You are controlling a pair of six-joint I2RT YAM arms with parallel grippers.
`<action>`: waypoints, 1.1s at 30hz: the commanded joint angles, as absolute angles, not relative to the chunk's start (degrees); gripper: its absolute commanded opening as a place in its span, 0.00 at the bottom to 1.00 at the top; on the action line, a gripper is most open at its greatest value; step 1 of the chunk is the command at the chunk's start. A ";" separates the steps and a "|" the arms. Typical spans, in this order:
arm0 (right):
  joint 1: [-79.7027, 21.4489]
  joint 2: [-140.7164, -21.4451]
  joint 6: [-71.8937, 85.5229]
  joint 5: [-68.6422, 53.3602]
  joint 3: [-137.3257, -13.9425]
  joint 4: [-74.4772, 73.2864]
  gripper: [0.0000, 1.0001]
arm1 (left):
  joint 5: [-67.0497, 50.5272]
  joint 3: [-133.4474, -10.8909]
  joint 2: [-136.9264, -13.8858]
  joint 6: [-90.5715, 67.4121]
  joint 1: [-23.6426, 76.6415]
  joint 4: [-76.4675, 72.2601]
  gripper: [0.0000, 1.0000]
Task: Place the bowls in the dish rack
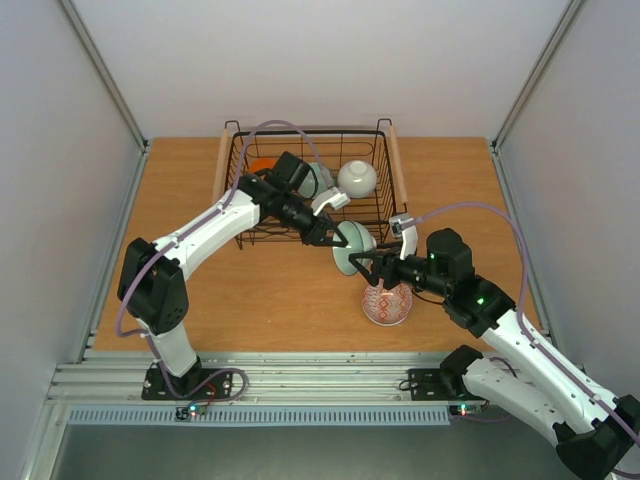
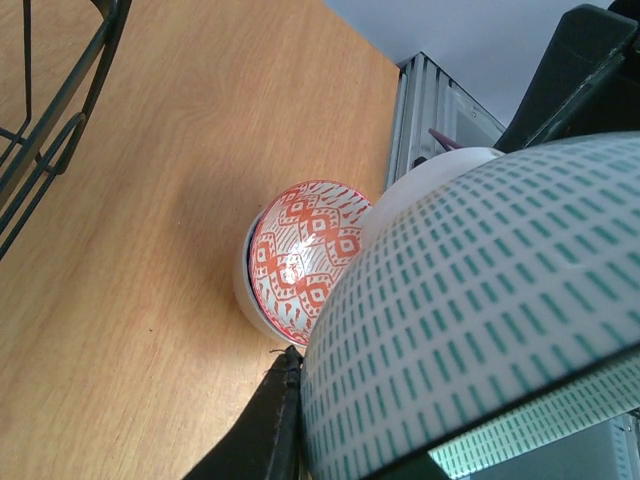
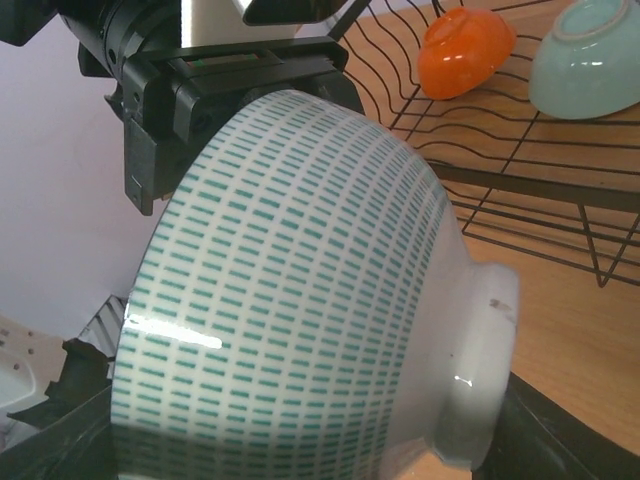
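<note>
the green-dashed bowl point(image 3: 300, 290) is glossy white ceramic, rounded, with a stubby foot ring. it hangs on its side above the wooden table point(image 1: 200, 300), just in front of the dish rack point(image 1: 384, 190).

the left gripper point(image 1: 328, 237) is clamped on its rim, one black finger point(image 2: 265, 430) against the outer wall. the right gripper point(image 1: 368, 265) is spread wide around the bowl, one finger point(image 3: 570, 440) at the foot; whether it squeezes, i cannot tell.

inside the black wavy-wire rack lie an orange bowl point(image 3: 465, 50), a mint bowl point(image 3: 590, 70) and a white bowl point(image 1: 357, 178). a red-patterned bowl point(image 2: 305, 255) sits on the table below.
</note>
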State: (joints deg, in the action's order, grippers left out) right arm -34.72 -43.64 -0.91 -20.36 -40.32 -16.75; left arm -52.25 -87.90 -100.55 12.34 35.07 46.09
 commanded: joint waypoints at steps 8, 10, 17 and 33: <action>-34.63 -46.10 -6.74 -11.37 -47.58 -23.69 0.01 | -39.14 -87.70 -95.02 11.80 34.78 40.19 0.60; -34.63 -48.37 -8.72 -9.43 -50.65 -25.34 0.01 | -32.26 -87.29 -92.57 11.87 34.36 40.07 0.76; -34.63 -61.65 -14.22 0.50 -64.83 -30.53 0.01 | -17.00 -83.23 -86.07 13.57 28.90 35.78 0.87; -34.79 -106.19 -19.55 25.99 -113.31 -61.76 0.02 | -21.54 -80.40 -82.56 13.28 25.40 34.49 0.91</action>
State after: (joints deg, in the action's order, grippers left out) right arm -34.68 -103.37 -16.95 16.93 -105.32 -53.47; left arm -20.03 -80.75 -83.64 12.56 25.36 37.36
